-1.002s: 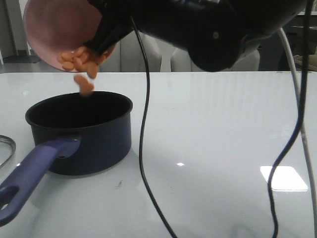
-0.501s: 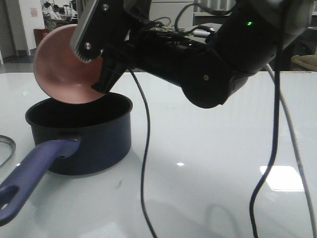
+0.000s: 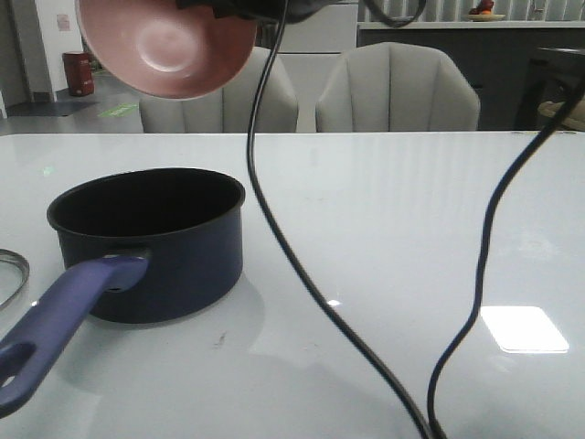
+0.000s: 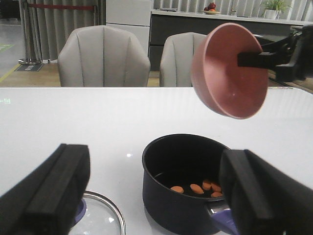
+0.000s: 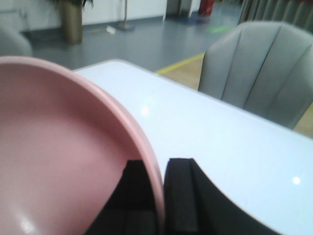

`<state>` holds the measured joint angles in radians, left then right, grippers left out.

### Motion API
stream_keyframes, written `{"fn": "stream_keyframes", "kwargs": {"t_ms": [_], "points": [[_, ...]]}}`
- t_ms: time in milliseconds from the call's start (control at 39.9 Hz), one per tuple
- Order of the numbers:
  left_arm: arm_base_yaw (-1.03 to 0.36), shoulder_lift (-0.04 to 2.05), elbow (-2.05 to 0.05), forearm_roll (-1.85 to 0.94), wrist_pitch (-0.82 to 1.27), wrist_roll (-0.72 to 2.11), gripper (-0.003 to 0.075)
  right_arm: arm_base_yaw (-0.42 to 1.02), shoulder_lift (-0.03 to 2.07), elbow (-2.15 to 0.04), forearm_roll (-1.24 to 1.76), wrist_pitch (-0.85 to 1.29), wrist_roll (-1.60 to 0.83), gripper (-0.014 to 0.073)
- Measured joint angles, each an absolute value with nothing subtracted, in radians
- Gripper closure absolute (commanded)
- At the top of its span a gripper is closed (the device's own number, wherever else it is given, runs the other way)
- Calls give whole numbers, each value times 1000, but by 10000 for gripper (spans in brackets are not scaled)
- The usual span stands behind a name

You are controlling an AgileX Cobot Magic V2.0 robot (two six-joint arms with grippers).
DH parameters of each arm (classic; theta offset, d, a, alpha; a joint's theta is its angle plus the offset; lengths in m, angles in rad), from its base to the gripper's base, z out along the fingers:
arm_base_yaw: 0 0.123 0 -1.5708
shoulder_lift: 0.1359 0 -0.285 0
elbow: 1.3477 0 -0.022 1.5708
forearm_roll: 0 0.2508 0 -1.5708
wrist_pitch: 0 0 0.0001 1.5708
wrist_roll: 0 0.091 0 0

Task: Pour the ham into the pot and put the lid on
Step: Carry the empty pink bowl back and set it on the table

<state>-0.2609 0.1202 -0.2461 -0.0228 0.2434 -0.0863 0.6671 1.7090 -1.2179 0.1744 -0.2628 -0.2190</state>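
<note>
- High above the table, the right gripper (image 5: 159,196) pinches the rim of the pink bowl (image 3: 164,46), one finger inside the wall and one outside; the bowl is tipped steeply and looks empty.
- Directly beneath the bowl stands the pot (image 3: 151,242), upright on the white table (image 3: 411,229), its long handle (image 3: 64,320) running toward the camera in the front view.
- Down in the pot lies the ham (image 4: 198,187): a few orange pieces on the black bottom, seen only from the left wrist view.
- Low near the table on the robot's left side, the left gripper (image 4: 154,188) hovers with its jaws spread wide and nothing between them.
- Just beside the pot's handle rests the lid (image 4: 100,220), flat on the table, partly hidden behind the left finger; only an arc of its metal rim shows at the front view's left edge.
- By the look of it, pouring is finished and covering has not begun.
- Next, the right arm likely needs to carry the bowl clear and set it down, while the left gripper closes on the lid's knob, lifts it, and seats it level on the pot's rim; the knob is barely visible, so its exact position cannot be told.
</note>
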Motion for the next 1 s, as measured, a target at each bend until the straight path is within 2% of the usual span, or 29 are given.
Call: {"fn": "stream_keyframes", "kwargs": {"t_ms": [250, 551, 776, 1002], "points": [[-261, 120, -246, -23, 243, -86, 138, 527, 1547, -1219, 177, 161, -216, 463], [-261, 120, -246, -23, 243, -86, 138, 304, 1502, -1217, 181, 588, -189, 463], [-261, 120, -246, -23, 243, -86, 138, 172, 1527, -1148, 217, 669, -176, 463], [-261, 120, -246, -23, 243, -86, 138, 124, 1627, -1132, 278, 672, -176, 463]]}}
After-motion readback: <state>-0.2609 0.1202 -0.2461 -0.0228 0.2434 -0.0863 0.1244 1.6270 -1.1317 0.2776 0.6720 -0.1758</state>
